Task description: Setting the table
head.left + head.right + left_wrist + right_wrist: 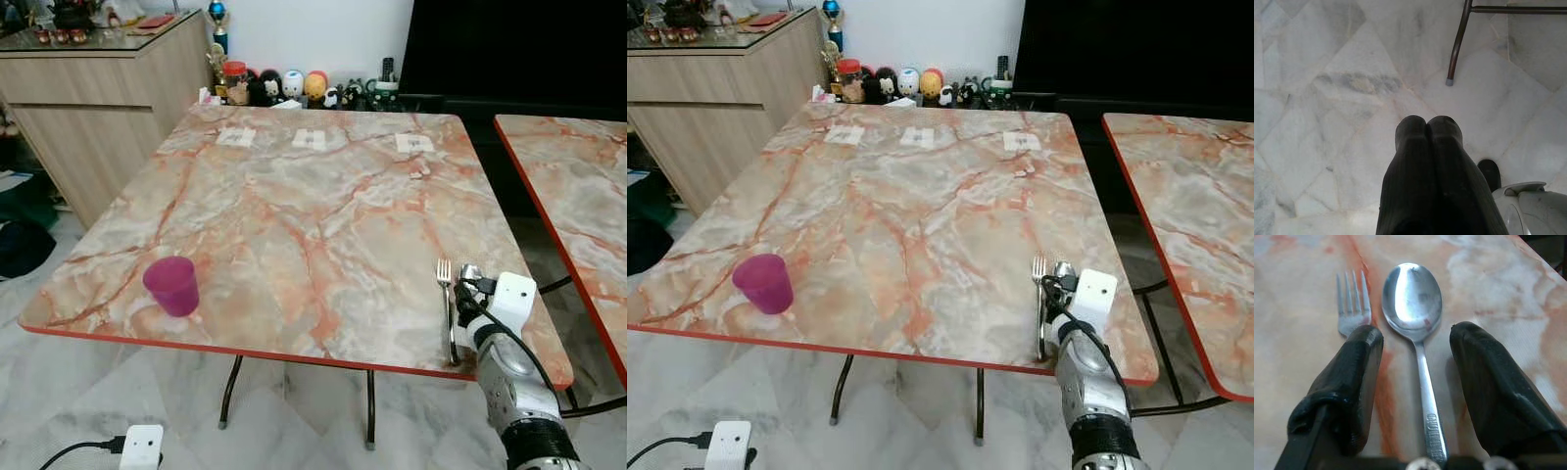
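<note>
Faintly, unreadable stamp on spoon [1418, 333] handle, beside fork [1353, 303].

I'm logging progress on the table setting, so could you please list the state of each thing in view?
Spoon: lying flat on the table, bowl up, between the open fingers, not gripped.
Fork: lying flat beside the spoon, tines pointing away from the robot.
Pink cup: upright near the table's front left corner.
Right gripper: open, straddling the spoon.
Left gripper: shut, hanging over the floor.
</note>
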`<state>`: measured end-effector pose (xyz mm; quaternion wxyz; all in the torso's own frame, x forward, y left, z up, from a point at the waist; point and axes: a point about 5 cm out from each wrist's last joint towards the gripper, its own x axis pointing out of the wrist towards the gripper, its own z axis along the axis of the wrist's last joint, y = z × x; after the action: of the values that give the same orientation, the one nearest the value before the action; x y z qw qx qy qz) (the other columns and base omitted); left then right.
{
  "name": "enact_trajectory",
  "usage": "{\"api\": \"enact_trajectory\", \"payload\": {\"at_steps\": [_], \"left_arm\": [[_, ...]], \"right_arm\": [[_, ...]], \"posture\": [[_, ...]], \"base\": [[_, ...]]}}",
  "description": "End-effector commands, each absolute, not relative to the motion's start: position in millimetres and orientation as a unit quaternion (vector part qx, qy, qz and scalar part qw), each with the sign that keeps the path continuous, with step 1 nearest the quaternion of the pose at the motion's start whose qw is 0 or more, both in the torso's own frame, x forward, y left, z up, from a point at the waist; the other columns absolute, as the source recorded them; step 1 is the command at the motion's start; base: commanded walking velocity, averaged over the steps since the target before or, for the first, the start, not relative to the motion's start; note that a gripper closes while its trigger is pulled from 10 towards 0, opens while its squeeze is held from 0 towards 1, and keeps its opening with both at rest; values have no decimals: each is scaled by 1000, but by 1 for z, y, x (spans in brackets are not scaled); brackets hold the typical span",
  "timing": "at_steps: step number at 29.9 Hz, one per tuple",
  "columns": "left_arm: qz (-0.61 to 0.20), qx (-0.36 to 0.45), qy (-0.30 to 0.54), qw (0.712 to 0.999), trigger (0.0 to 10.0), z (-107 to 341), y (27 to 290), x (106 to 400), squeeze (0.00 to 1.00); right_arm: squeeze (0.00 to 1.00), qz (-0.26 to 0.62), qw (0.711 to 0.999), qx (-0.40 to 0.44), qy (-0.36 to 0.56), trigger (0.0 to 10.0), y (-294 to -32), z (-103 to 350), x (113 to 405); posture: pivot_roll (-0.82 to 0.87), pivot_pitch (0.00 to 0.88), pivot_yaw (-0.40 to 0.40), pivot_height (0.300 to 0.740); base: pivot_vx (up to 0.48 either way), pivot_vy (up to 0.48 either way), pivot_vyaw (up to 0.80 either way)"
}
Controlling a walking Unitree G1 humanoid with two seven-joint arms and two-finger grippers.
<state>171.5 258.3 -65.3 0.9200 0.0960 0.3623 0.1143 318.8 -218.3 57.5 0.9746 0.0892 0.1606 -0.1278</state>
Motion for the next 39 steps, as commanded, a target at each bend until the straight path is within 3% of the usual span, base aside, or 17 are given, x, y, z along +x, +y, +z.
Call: {"api": "enact_trajectory", "payload": {"at_steps": [1, 25, 26, 27, 28, 39], "left_arm": [[118, 97, 366, 918, 10000, -66, 261, 168, 0], [109, 99, 370, 917, 10000, -68, 258, 165, 0], [109, 99, 370, 917, 10000, -68, 258, 165, 0], [109, 99, 370, 917, 10000, -68, 258, 165, 0], [110, 99, 370, 917, 10000, -68, 258, 165, 0], [118, 94, 373, 915, 10000, -68, 260, 165, 0]], "right_arm": [[0, -135, 974, 89, 160, 10000, -222, 62, 323], [0, -115, 968, 91, 204, 9961, -214, 46, 317], [0, -116, 968, 91, 204, 9569, -214, 46, 317], [0, -118, 968, 90, 204, 5216, -215, 46, 317], [0, -119, 967, 90, 206, 0, -216, 45, 316], [0, -113, 967, 84, 211, 0, -216, 45, 317]], "posture": [[37, 0, 16, 740], [30, 0, 22, 740], [30, 0, 22, 740], [29, 0, 21, 740], [29, 0, 21, 740], [33, 0, 13, 740]], "base": [[0, 0, 0], [0, 0, 0], [0, 0, 0], [0, 0, 0], [0, 0, 0], [0, 0, 0]]}}
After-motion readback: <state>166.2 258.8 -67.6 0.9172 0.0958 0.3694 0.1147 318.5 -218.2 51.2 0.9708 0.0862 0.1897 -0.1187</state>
